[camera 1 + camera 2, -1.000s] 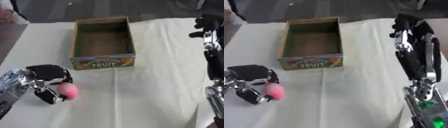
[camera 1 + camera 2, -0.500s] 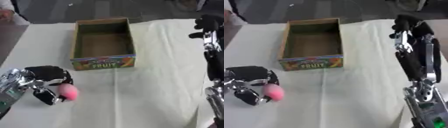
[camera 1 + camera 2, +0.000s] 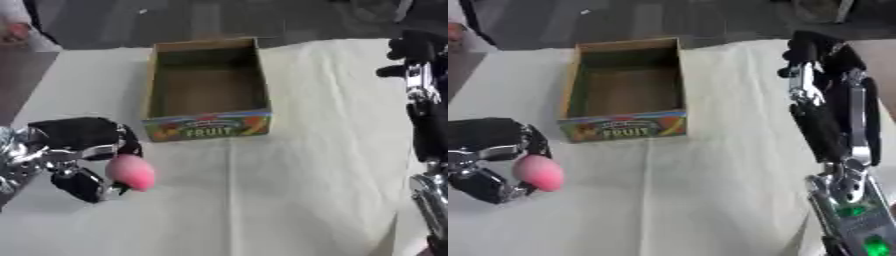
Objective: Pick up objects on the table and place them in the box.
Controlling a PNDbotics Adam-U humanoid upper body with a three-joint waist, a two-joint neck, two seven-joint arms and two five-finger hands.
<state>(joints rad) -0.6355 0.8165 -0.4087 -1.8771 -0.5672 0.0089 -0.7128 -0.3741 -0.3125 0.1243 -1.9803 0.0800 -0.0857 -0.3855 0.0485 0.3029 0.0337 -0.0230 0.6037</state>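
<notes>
Over the last second the pink rounded object point(image 3: 130, 171) has risen a little at the near left of the surface point(image 3: 297, 190), and the left hand point(image 3: 79, 150) remains curled round it, black fingers above and a thumb below, pinching it at the fingertips. The object is raised off the cloth. Beyond it, well apart, the cardboard box point(image 3: 207, 88) stands open and shows only its bare brown floor. Its near wall carries a coloured fruit picture with the word "FRUIT" in yellow letters; smaller print above it is unreadable. At the far right, the right hand point(image 3: 814, 47) hangs above the white cloth, holding nothing, fingers bent inward in a loose curl.
</notes>
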